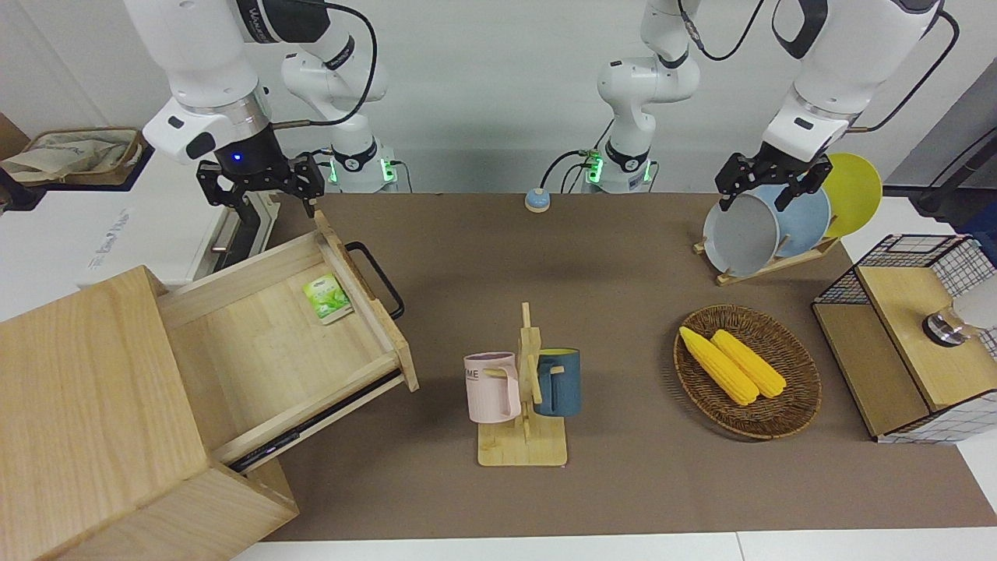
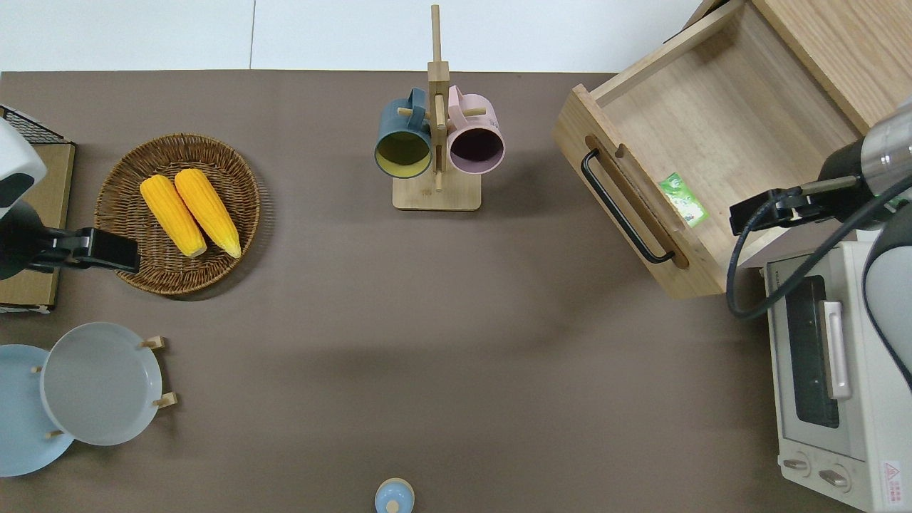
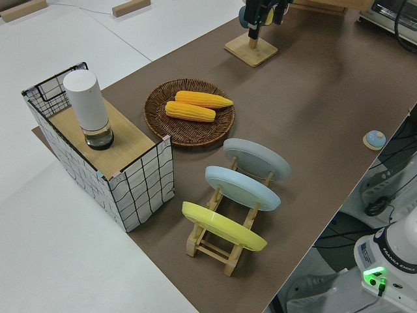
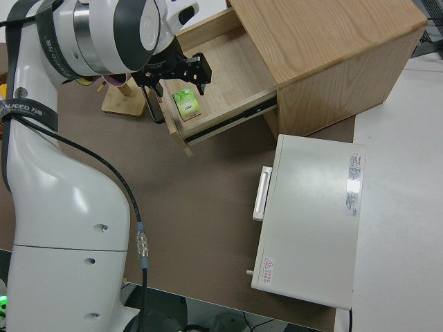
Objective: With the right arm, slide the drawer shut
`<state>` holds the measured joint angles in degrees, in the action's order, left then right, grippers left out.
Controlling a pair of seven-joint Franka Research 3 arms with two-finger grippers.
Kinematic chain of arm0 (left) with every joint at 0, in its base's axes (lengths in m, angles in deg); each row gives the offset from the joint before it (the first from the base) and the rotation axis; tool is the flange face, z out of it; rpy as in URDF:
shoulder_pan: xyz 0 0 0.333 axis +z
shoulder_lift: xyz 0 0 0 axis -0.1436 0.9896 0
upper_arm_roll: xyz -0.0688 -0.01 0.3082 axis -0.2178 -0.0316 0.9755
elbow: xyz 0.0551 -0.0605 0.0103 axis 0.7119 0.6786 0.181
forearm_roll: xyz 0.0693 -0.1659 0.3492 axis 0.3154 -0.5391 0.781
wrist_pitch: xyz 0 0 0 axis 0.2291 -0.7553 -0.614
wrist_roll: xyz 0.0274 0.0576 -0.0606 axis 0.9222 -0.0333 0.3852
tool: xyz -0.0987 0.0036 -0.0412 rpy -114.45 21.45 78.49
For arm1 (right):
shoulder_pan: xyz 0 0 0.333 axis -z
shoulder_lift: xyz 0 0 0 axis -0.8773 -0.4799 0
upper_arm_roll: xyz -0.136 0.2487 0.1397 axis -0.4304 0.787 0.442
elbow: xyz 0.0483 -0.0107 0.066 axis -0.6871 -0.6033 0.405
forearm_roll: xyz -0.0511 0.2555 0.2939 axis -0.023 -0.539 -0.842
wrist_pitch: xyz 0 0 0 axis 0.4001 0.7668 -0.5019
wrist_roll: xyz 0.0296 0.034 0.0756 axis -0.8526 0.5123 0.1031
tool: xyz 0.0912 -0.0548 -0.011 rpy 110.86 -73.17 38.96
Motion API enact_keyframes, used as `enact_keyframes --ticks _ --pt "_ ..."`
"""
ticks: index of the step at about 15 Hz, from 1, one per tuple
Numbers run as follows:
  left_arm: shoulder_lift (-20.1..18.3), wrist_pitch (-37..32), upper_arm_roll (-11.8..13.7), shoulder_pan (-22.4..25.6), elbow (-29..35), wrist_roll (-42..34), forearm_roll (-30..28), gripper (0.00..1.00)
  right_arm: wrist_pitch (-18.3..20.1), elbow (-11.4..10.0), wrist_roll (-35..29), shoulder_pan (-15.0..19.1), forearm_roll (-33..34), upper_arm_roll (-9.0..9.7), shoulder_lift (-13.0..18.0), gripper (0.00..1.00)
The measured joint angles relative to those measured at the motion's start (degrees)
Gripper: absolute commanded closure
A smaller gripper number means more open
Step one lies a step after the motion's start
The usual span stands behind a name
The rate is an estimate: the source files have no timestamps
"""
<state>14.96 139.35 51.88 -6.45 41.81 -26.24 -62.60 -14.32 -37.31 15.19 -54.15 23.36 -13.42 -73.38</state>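
The pale-wood drawer (image 1: 265,343) (image 2: 712,128) (image 4: 228,69) stands pulled far out of its cabinet (image 1: 86,389) (image 2: 848,50). Its black bar handle (image 1: 378,280) (image 2: 620,210) faces the middle of the table. A green packet (image 1: 327,298) (image 2: 684,199) lies inside, close to the drawer front. My right gripper (image 1: 263,201) (image 2: 755,210) (image 4: 176,83) hangs open in the air over the drawer's side wall nearer the robots, touching nothing. The left arm is parked with its gripper (image 1: 771,187) open.
A white oven (image 2: 833,370) (image 4: 311,221) sits beside the cabinet, nearer the robots. A mug stand (image 1: 523,389) with two mugs is mid-table. Toward the left arm's end are a corn basket (image 1: 748,374), a plate rack (image 1: 767,234) and a wire-mesh box (image 1: 911,335).
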Motion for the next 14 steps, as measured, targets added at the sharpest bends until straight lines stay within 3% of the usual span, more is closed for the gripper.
enact_keyframes --ticks 4,5,7,8,9,14 --pt "0.0 0.0 0.0 0.0 0.0 0.0 0.0 0.01 0.0 0.0 0.0 0.0 0.0 0.14 0.0 0.021" --pt "0.0 0.0 0.0 0.0 0.0 0.0 0.0 0.01 0.0 0.0 0.0 0.0 0.0 0.19 0.0 0.088" --pt "0.0 0.0 0.0 0.0 0.0 0.0 0.0 0.01 0.0 0.0 0.0 0.0 0.0 0.21 0.0 0.517" --pt "0.0 0.0 0.0 0.0 0.0 0.0 0.0 0.01 0.0 0.0 0.0 0.0 0.0 0.21 0.0 0.807" --pt "0.0 0.0 0.0 0.0 0.0 0.0 0.0 0.01 0.0 0.0 0.1 0.0 0.0 0.22 0.0 0.990" --pt "0.0 0.0 0.0 0.0 0.0 0.0 0.0 0.01 0.0 0.0 0.1 0.0 0.0 0.22 0.0 1.000"
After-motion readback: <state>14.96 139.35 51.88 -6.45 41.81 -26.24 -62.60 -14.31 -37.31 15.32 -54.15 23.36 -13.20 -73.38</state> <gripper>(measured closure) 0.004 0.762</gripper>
